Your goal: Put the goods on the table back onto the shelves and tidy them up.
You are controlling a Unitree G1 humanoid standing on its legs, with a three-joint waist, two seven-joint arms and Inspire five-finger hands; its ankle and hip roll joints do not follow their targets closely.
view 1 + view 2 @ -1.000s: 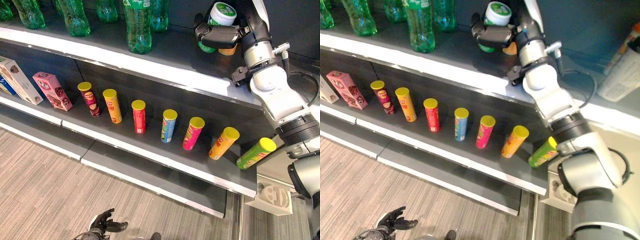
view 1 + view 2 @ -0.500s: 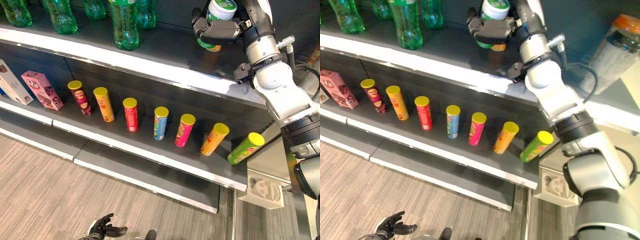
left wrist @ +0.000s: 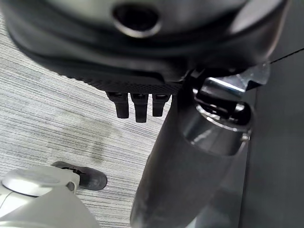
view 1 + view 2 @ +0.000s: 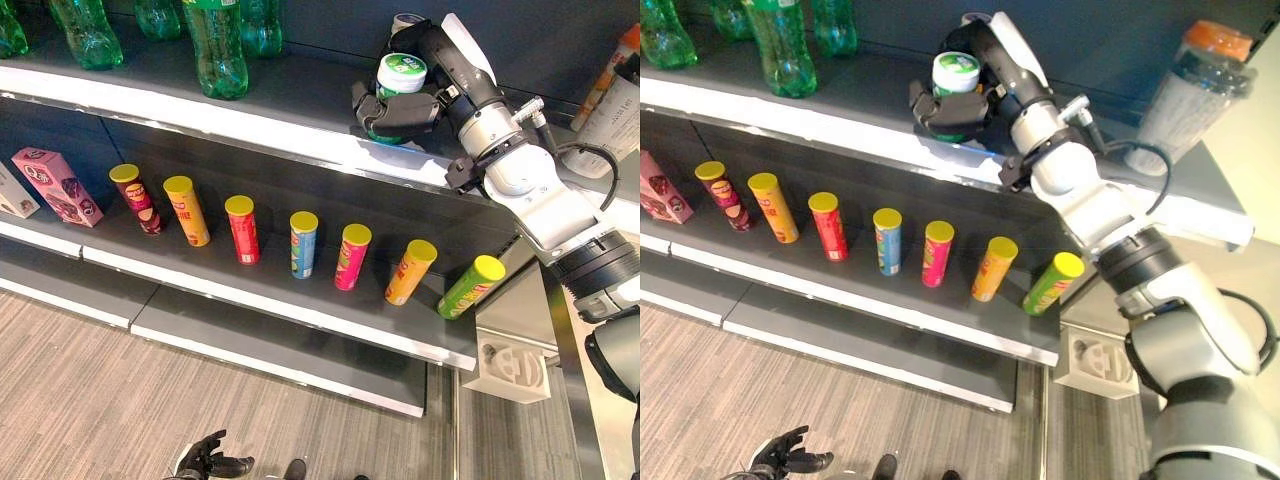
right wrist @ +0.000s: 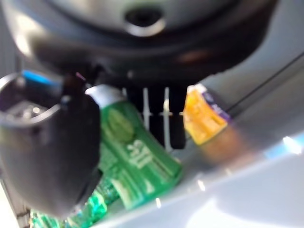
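A green canister with a white lid (image 4: 401,74) sits in my right hand (image 4: 392,110), whose fingers and thumb are curled round its body. It is held low over the upper shelf (image 4: 300,95), close to the front edge. The right wrist view has the green canister (image 5: 135,161) beside the thumb (image 5: 52,156), with a small orange and yellow pack (image 5: 203,114) on the shelf just past it. Another white-lidded container (image 4: 407,19) stands behind my right arm. My left hand (image 4: 212,463) hangs low over the floor, fingers relaxed and holding nothing.
Several green bottles (image 4: 214,48) stand along the upper shelf to the left. The lower shelf (image 4: 300,290) carries a row of yellow-lidded chip tubes (image 4: 243,228) and a pink box (image 4: 55,185). A large bottle with an orange cap (image 4: 1188,88) stands at the far right.
The whole view has shifted. Against the shelf, my right hand has come down and forward with the canister, from high over the shelf to just above its front edge. The left hand stays hanging.
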